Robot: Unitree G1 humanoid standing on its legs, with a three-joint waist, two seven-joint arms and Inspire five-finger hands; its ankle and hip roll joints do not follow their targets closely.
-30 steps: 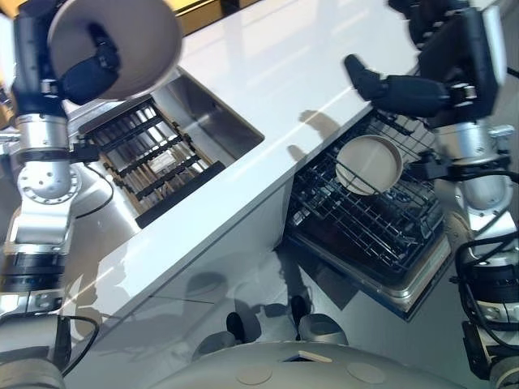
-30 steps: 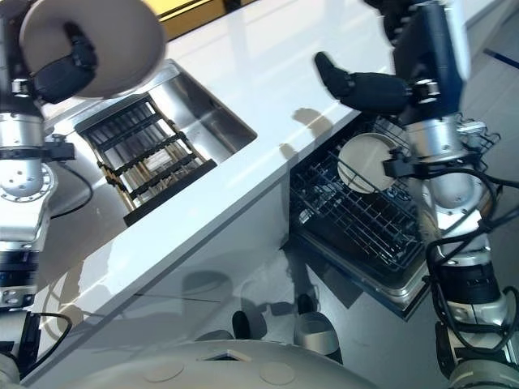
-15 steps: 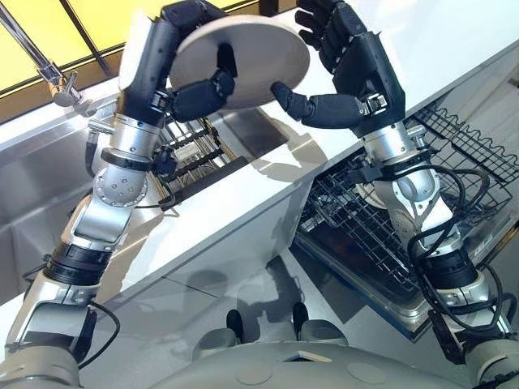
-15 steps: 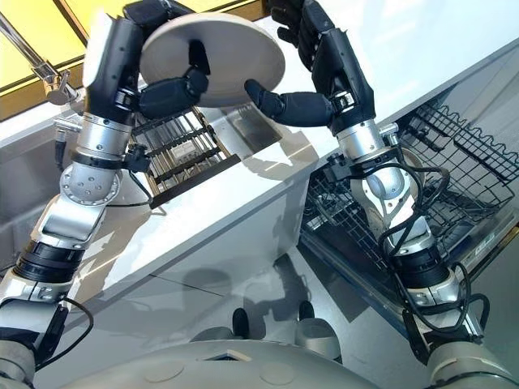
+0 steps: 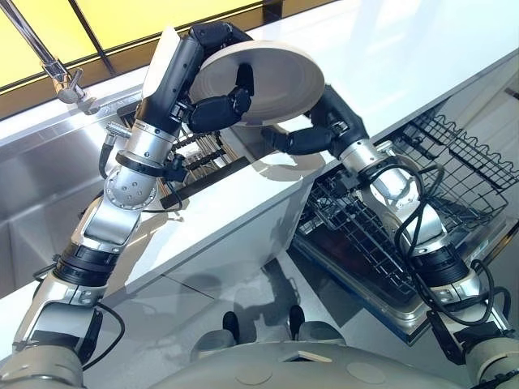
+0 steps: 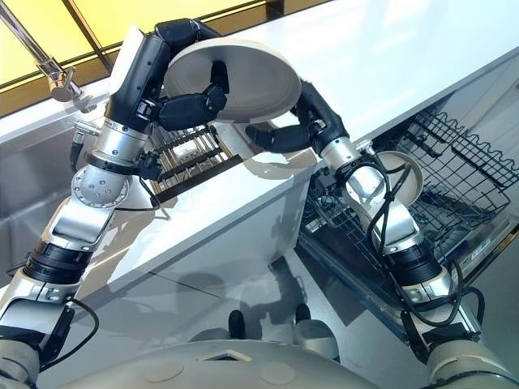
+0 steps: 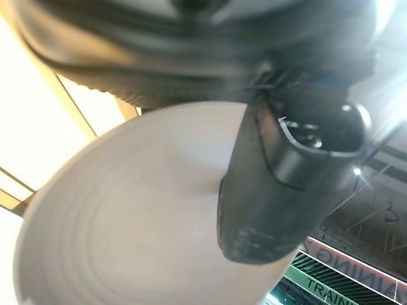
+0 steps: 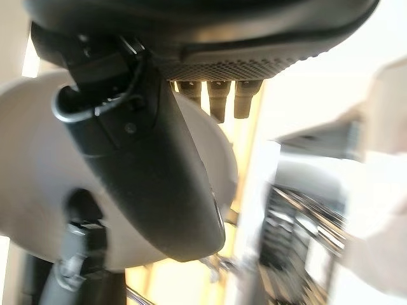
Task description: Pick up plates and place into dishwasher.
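Note:
A round beige plate [image 5: 272,69] is held up above the white counter, underside toward me. My left hand [image 5: 212,104] is shut on it: the thumb presses the underside and the fingers wrap over the far rim; the left wrist view shows that thumb lying on the plate [image 7: 127,210]. My right hand [image 5: 302,138] has come in beneath the plate's right side, and its thumb [image 8: 152,171] is in front of the plate [image 8: 38,165] in the right wrist view. The rest of that hand is partly hidden behind the plate. The dishwasher's lower rack [image 5: 381,243] is pulled out at right, and a second plate [image 6: 407,174] stands in it.
The white counter [image 5: 389,57] runs diagonally between the sink and the dishwasher. A steel sink [image 5: 49,186] with a dark slatted rack [image 5: 199,158] and a faucet [image 5: 50,63] lies at left. The dishwasher's wire upper basket [image 5: 462,154] sits at right.
My right hand has dropped from beside the plate to beneath it, thumb near the underside. The plate, still in my left hand, has shifted slightly right.

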